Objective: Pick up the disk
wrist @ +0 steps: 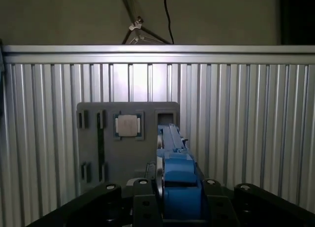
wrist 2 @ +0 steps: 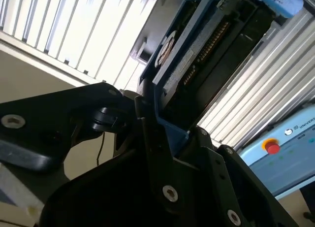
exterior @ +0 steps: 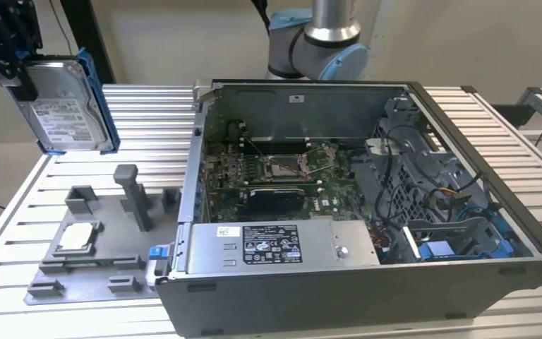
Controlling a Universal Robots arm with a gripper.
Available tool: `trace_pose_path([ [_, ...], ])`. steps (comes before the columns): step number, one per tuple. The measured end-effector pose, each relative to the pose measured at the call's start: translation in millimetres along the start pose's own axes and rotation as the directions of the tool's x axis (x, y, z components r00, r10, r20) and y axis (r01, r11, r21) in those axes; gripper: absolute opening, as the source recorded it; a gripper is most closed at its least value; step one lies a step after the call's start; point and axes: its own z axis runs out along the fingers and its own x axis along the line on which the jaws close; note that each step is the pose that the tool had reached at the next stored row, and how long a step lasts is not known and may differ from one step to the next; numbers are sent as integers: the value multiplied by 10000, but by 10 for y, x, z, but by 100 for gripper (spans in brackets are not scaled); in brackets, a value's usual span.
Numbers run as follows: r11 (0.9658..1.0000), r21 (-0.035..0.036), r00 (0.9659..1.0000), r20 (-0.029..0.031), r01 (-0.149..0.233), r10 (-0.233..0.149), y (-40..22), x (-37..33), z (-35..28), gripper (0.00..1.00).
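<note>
Clearly the hand (exterior: 22, 76) is closed tight on the disk (exterior: 64, 106), gripping it edge-on, probably to spare its label; it hangs upper left, well above the table (exterior: 149, 113).

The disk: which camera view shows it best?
The exterior view: the disk shows its labelled face and blue frame, held aloft by the gripper. The first wrist view shows the disk edge-on; the second wrist view shows its unlabelled side at a slant.
</note>
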Motion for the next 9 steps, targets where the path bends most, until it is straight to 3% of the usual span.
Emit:
trace_pose_path([
  [9, 10000, 0, 10000, 0, 0, 0, -2, -1, -410, 0],
])
